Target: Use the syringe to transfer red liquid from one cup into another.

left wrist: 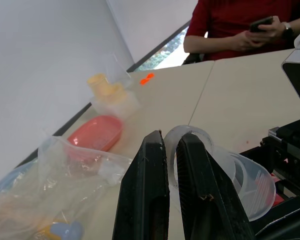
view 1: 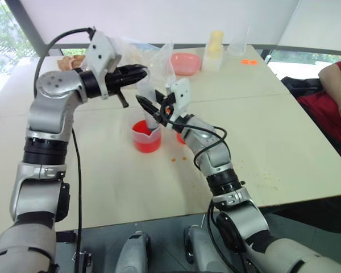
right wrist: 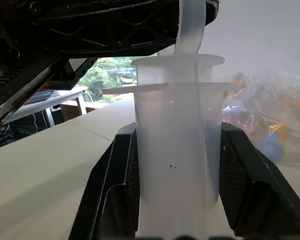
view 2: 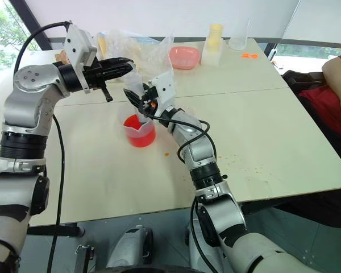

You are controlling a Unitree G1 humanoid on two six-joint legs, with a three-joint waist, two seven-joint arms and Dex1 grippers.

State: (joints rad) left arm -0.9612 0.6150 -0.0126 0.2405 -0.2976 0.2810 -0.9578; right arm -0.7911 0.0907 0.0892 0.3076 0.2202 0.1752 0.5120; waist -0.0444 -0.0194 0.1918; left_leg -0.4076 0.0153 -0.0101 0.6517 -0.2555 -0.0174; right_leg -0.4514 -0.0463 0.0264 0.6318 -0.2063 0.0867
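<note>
The left claw [view 1: 141, 73] is seen closed, its two black fingers [left wrist: 145, 195] pinched on the clear ring at the top of the syringe [view 1: 149, 102] plunger. Just below and to the right of it, the right claw [view 1: 150, 108] is closed around the thick tube of the syringe, one pad [right wrist: 117, 175] on each side (the flange of the tube sits just above the pads). The syringe is held nearly upright, a little tilted, with its lower end inside the larger cup [view 1: 146, 136], directly under both claws. This cup stands on the table [view 1: 273, 142] and holds red liquid [view 1: 148, 141]. Part of a smaller cup [view 1: 181, 138] is glimpsed behind the right arm. Behind the left claw a plastic bag [view 2: 139, 48] is lying, and further right a pink dish [view 1: 186, 62]. At the far right a person's arm [view 1: 336, 85] is seen.
</note>
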